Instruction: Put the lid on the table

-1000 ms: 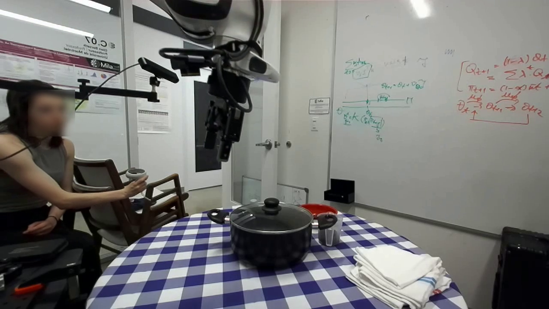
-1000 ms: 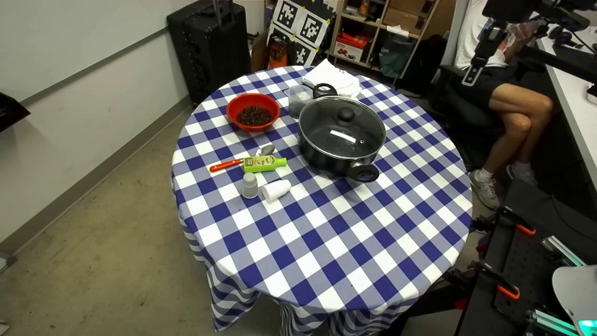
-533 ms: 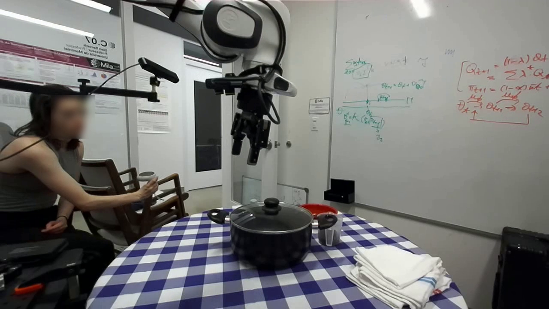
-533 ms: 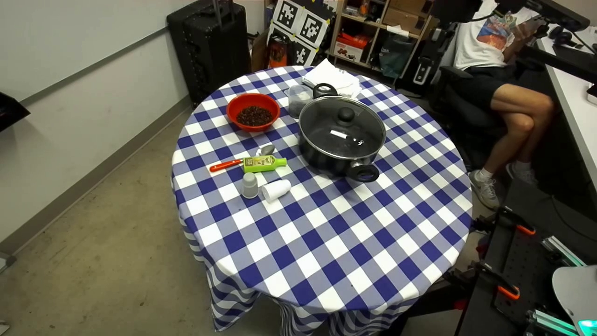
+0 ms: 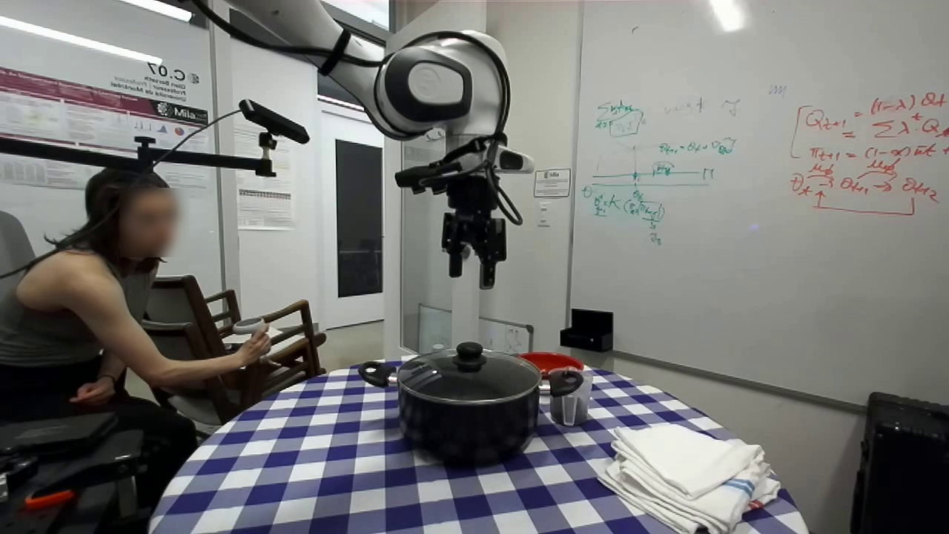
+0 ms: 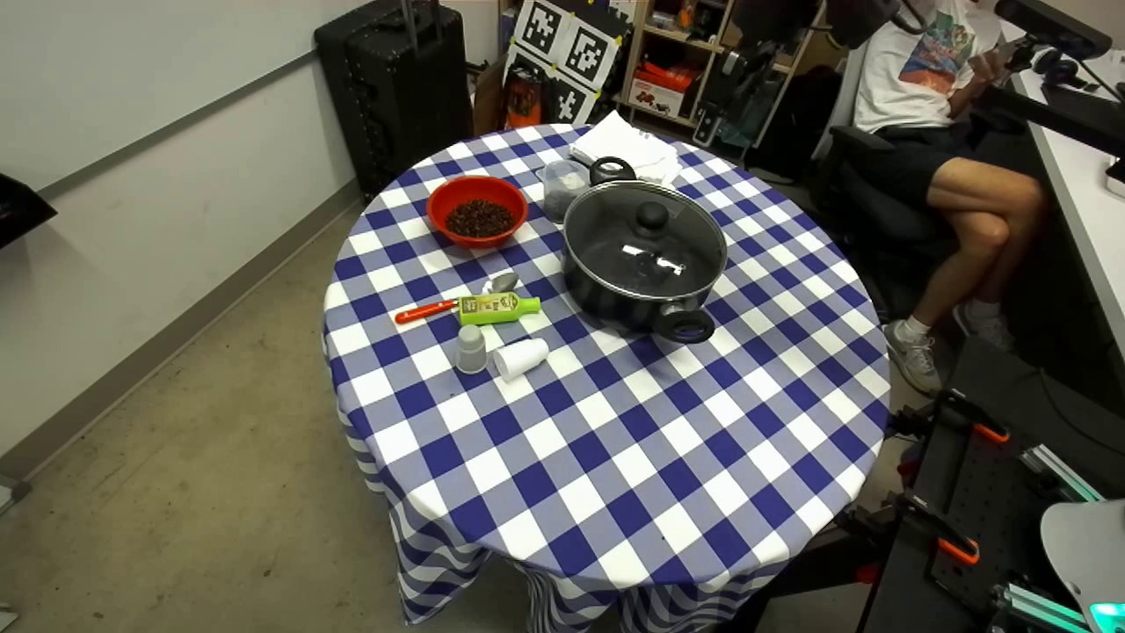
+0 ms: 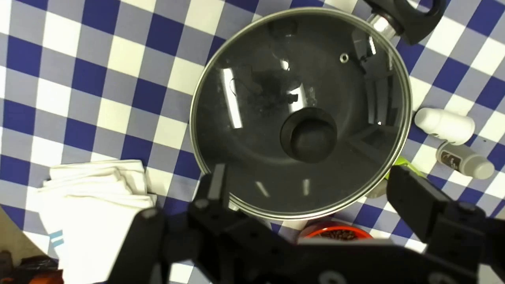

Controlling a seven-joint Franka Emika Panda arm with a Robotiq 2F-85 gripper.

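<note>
A black two-fingered gripper (image 5: 471, 277) is hanging, fingers (image 5: 487, 276) spread apart, above a round see-through lid (image 7: 272, 118).
The lid is covering a black pot (image 5: 468, 434) on the blue-and-white checkered table (image 6: 615, 396); behind, I'm reading “Mila” on a maroon-and-white poster (image 5: 100, 122).

Aloft, pointing down, spread wide

In an exterior view the arm (image 5: 293, 33) enters at upper left, slopes down and rightward, and meets a bulky white joint (image 5: 445, 85) with a dark oval cover. The wrist (image 5: 485, 152) sits below it, slightly tilted. From there the gripper (image 5: 471, 277) hangs in the air, near vertical; fingers (image 5: 487, 271) point down, tips clearly apart, one lower in frame than its partner.

In an exterior view the gripper shows dark at the top edge, cropped, a finger (image 6: 716, 101) slanting downward.

Wrist view: fingers enter from the bottom, one left of centre, one well to the right — wide gap between, near parts blurred.
</note>
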